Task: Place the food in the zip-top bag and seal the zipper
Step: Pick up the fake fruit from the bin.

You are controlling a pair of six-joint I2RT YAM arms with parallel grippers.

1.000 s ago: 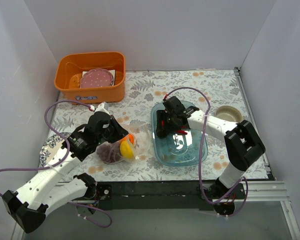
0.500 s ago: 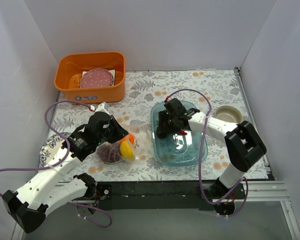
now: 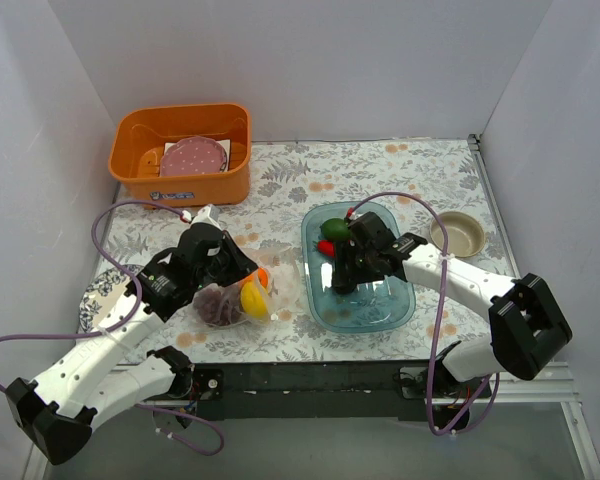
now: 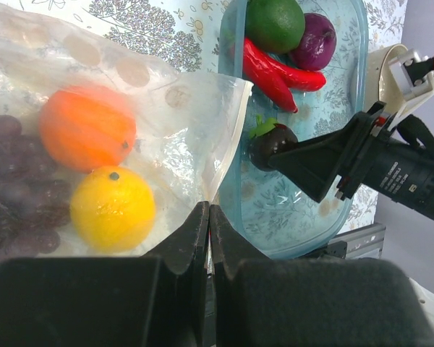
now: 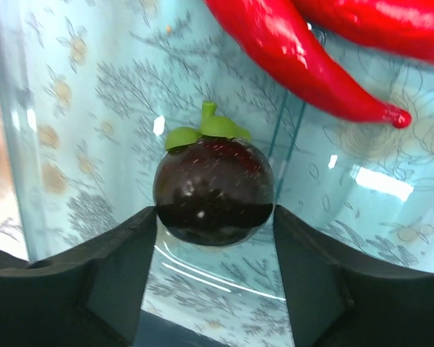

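- Your right pincer (image 5: 215, 217) has a finger at each flank of the dark round fruit (image 5: 213, 181), whose green cap points away from the wrist. I read that as not yet clamped on it, though I can't tell whether it is lifted off the floor of the blue tray (image 5: 72, 108).
- That fruit sits in the tray's left half, close to the left rim.
- Just past that rim lies the zip-top bag (image 4: 181, 130), with its mouth facing the tray.
- The mouth edge runs roughly along the rim, so your coming move looks like a short carry leftward, across the edge rather than along it.
- Your left pincer (image 4: 208, 217) is shut tight on the plastic at that mouth edge, left of the tray, and seems to be holding the mouth open.
- Deeper in the bag, further left of the tray, are the orange (image 4: 87, 129), the lemon (image 4: 112, 208) and the grape bunch (image 4: 7, 181).
- At the tray's far end wait the chili (image 4: 275, 72), the green fruit (image 4: 275, 22) and the purple piece (image 4: 313, 40).
- Your right arm is the nearer one for all three.
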